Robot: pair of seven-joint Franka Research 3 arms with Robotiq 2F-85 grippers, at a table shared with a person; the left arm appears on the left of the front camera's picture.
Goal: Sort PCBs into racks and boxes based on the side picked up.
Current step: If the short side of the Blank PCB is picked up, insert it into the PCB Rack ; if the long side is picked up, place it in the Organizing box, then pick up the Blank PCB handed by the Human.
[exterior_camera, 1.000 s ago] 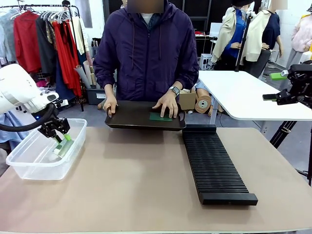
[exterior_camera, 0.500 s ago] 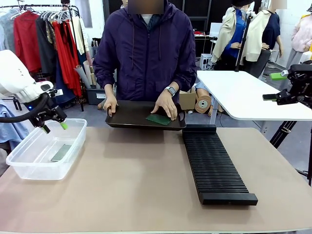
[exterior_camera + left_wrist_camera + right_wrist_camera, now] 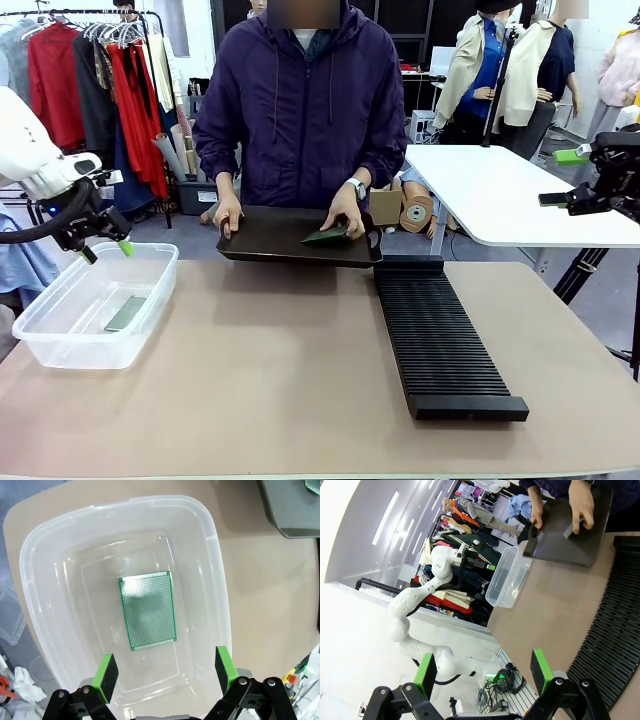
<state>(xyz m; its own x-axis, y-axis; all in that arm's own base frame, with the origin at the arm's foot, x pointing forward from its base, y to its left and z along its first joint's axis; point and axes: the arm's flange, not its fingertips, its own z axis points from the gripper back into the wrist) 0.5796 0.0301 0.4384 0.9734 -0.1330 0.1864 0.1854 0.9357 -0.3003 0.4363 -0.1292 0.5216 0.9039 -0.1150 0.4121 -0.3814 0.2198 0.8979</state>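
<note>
A pale green PCB (image 3: 147, 610) lies flat on the floor of the clear box (image 3: 150, 300), also seen as PCB (image 3: 125, 313). My left gripper (image 3: 103, 250) hangs open above the box's far left rim, empty; its fingers frame the box (image 3: 215, 545) from above, gripper (image 3: 165, 667). A person holds a shallow black tray (image 3: 270, 245) and tips up a dark green PCB (image 3: 325, 235) with one hand (image 3: 345, 215). The long black slotted rack (image 3: 440, 335) lies right of centre. My right gripper (image 3: 556, 177) stays open and empty at the far right, gripper (image 3: 482, 670).
A white table (image 3: 510, 200) stands behind the rack on the right. A clothes rail (image 3: 90, 80) is behind the box. The brown tabletop (image 3: 270, 370) stretches between box and rack. The person's other hand (image 3: 227, 217) grips the tray's left end.
My left gripper let go of the PCB, which now lies in the box, and rose up and to the left. The person's hand tilted the tray's PCB up on edge.
</note>
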